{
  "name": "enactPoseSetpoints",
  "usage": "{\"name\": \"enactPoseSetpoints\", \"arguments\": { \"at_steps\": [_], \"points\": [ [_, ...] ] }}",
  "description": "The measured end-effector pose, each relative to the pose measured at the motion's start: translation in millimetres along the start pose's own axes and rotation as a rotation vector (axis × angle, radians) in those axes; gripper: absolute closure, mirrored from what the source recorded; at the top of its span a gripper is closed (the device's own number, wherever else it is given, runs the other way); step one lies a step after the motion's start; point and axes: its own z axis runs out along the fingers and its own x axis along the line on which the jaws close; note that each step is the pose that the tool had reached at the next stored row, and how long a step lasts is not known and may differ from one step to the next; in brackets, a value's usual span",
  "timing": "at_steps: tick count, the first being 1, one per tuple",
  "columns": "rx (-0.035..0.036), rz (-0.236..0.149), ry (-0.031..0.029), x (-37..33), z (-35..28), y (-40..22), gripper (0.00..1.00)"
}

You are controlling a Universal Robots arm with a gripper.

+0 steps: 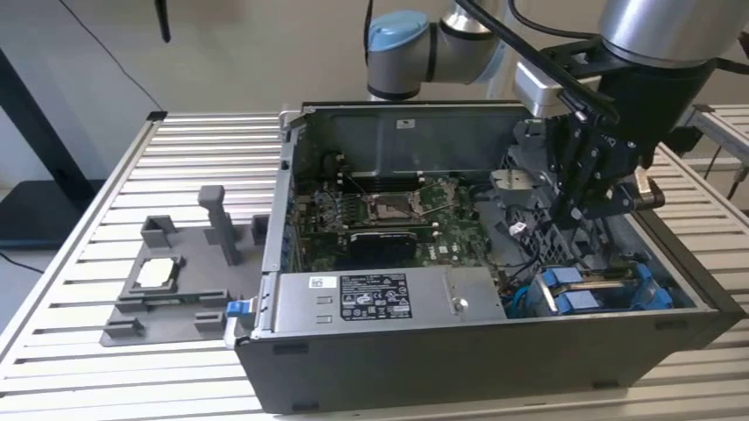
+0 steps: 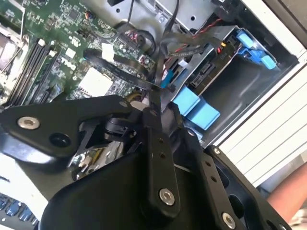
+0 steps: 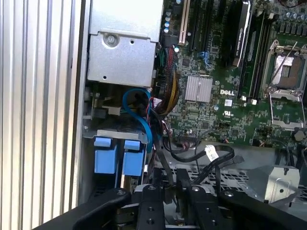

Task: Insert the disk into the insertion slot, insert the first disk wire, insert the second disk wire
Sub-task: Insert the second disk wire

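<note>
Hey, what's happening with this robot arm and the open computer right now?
A robot arm has its tool lowered inside an open computer case, over the motherboard's edge near the drive bay. In the exterior view the insertion slot sits at the case's right front corner, with blue tabs showing there. In the first wrist view the tool hangs just above a black cable running beside those blue tabs. A grey fixture lies on the table outside the case.
</note>
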Motion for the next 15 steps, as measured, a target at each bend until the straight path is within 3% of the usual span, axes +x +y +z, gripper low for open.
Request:
{"name": "enactPoseSetpoints", "arguments": {
  "at_steps": [1, 2, 7, 11, 15],
  "points": [
    [0.0007, 0.0, 0.0, 0.0, 0.3, 0.0, 0.72],
    [0.0012, 0.0, -0.0001, 0.2, 0.7, 0.1, 0.79],
    [-0.0011, -0.001, -0.0003, 4.3, 3.1, -2.5, 0.84],
    [-0.0162, 0.0, -0.0023, 11.0, 6.2, -11.2, 0.84],
    [-0.0345, 0.001, -0.0041, 16.4, 9.4, -16.0, 0.84]
  ]
}}
